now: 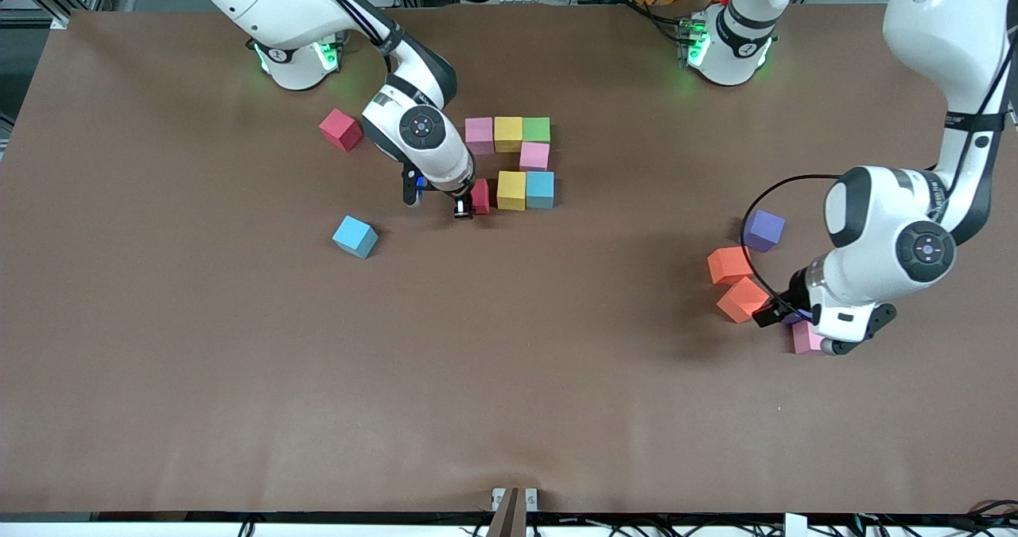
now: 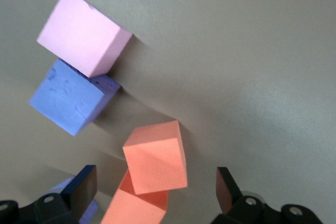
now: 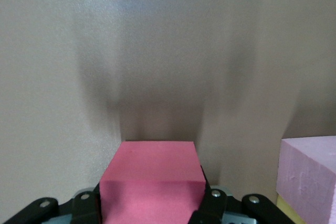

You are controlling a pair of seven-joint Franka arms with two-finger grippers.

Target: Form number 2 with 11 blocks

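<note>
Several blocks make up part of the number 2: pink, yellow and green in a row, pink below the green one, then yellow and light blue. My right gripper is shut on a red block, low beside that yellow one. My left gripper hangs open over a cluster at the left arm's end. An orange block shows between its fingers, untouched.
Loose blocks: red and light blue toward the right arm's end. At the left arm's end lie purple, two orange and pink. Pink touches a purple one.
</note>
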